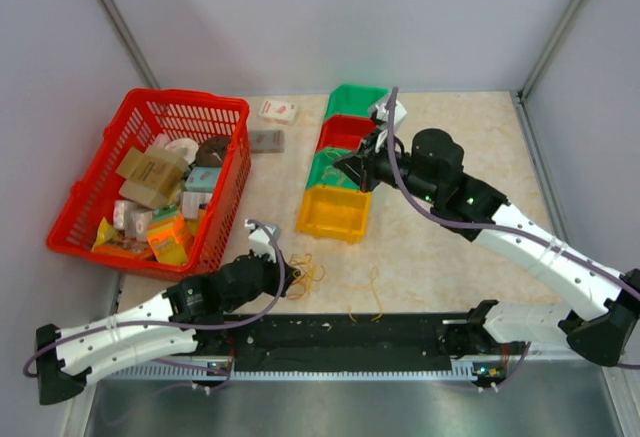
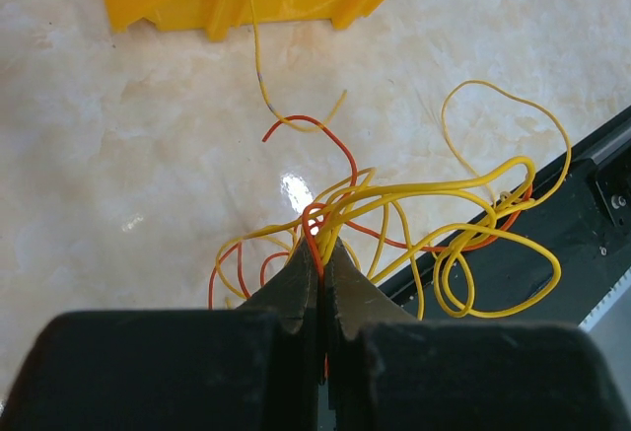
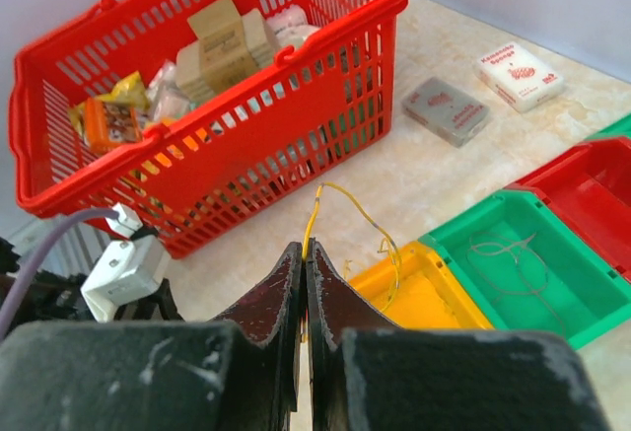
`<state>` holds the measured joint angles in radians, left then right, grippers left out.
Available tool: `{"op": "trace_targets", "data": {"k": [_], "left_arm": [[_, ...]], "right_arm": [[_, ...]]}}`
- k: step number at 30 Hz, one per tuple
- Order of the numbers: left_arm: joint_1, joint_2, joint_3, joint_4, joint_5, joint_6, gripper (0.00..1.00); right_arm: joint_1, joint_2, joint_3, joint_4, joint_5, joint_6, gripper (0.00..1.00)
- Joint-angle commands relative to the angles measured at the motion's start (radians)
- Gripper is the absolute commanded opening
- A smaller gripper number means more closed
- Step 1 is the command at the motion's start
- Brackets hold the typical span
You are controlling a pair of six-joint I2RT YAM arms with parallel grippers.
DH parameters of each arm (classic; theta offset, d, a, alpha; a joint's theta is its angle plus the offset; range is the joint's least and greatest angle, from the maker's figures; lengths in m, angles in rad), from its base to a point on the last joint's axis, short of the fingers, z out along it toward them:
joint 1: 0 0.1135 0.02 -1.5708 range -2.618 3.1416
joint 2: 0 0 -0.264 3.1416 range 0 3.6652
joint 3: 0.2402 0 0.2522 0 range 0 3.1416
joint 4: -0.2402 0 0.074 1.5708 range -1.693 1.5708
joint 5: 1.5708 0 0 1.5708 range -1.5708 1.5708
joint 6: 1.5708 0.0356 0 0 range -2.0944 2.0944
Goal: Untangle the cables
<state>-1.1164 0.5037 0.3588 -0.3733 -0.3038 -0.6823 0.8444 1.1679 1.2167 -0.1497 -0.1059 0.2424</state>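
Just near side of the yellow bin (image 1: pixel 328 229): cables (image 2: pixel 340 206) in a tangle on the table.
My L gripper (image 2: pixel 320 253) is clamped on orange + yellow strands of it; my R gripper (image 3: pixel 304 253), above the bin, pinches one yellow strand (image 3: pixel 312 219).

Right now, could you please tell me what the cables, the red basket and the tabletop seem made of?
Cables: probably plastic-sheathed wire, glossy, holding springy loops. Red basket: moulded plastic, judging by its uniform lattice. Tabletop: polished marble-look surface, stone or laminate, with a bright glare spot.
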Motion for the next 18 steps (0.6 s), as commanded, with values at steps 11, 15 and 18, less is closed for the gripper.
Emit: {"op": "trace_targets", "data": {"k": [11,15,18], "left_arm": [[0.003,-0.013,-0.001,0.039,0.005,0.015,0.0],[0.003,-0.022,0.003,0.03,0.0,0.015,0.0],[0.003,-0.024,0.003,0.036,-0.003,0.017,0.0]], "right_arm": [[-0.01,-0.063,0.007,0.038,-0.011,-0.183,0.0],[-0.102,-0.068,0.043,0.051,-0.118,-0.169,0.0],[-0.14,-0.047,0.064,0.049,-0.198,-0.158,0.0]]}}
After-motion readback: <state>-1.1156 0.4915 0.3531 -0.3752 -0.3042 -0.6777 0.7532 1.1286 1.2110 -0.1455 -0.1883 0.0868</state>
